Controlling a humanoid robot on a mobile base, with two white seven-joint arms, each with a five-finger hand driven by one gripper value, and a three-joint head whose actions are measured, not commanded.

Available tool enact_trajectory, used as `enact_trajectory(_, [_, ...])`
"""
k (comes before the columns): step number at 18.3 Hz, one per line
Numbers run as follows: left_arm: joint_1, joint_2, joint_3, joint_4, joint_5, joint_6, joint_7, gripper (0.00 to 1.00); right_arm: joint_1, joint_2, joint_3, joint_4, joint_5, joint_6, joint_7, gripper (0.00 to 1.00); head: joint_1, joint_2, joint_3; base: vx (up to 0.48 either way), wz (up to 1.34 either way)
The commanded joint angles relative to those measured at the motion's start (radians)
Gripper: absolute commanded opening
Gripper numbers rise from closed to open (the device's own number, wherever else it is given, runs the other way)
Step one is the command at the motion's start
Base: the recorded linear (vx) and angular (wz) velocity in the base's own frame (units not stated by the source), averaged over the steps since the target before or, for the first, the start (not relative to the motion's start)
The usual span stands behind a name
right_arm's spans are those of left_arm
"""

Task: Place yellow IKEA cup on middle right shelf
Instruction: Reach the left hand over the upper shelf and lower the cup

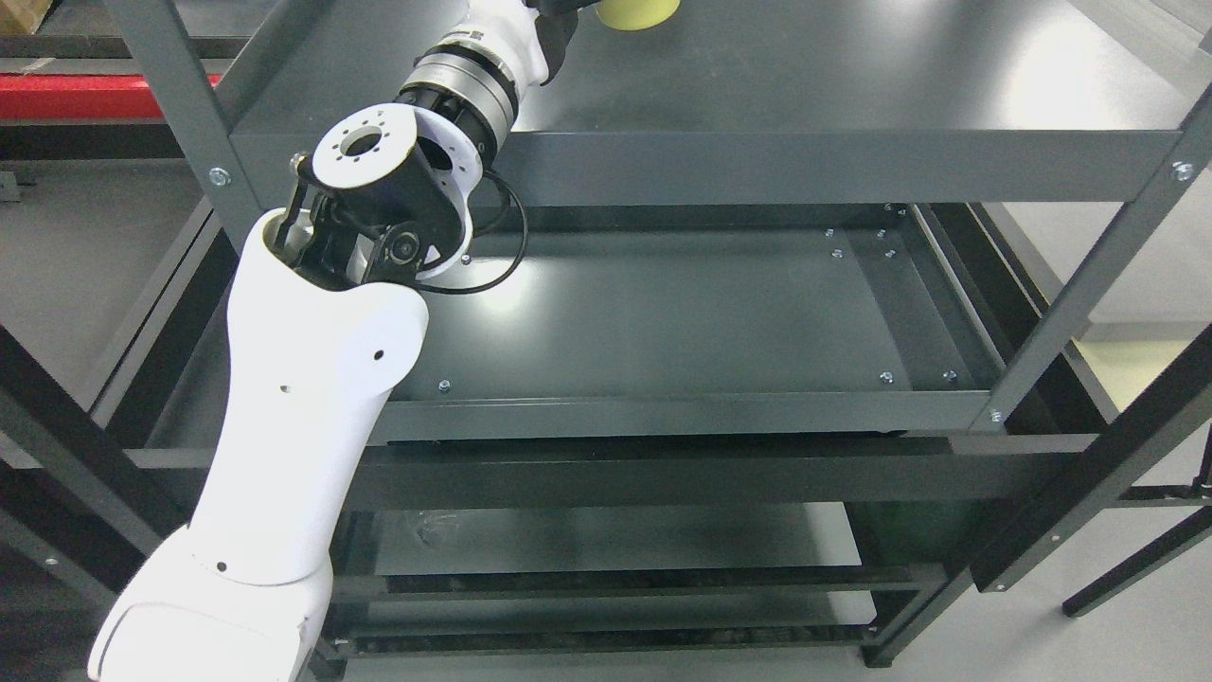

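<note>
The yellow cup shows only as its lower part at the top edge of the head view, standing on the upper shelf of a dark grey metal rack. My left arm rises from the lower left over the shelf's front edge, and its wrist reaches the cup's left side. The left hand is mostly cut off by the frame's top; only a dark part of it shows next to the cup. The right arm is out of sight.
Below lies a lower shelf of the rack, with more levels underneath. Slanted uprights frame the rack on the right and left. A red bar runs at the far left.
</note>
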Motion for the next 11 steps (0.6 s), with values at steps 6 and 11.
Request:
enact_trajectory(6, [-0.005, 0.017, -0.048, -0.003, -0.003, 0.108, -0.012, 0.99, 0.014, -0.017, 0.017, 0.0, -0.025, 0.001, -0.001, 0.99, 0.0, 0.0, 0.0, 0.0, 0.0])
enact_trajectory(11, [-0.039, 0.017, -0.016, -0.051, -0.006, 0.108, -0.012, 0.99, 0.014, -0.017, 0.017, 0.0, -0.025, 0.001, -0.001, 0.99, 0.0, 0.0, 0.0, 0.0, 0.0])
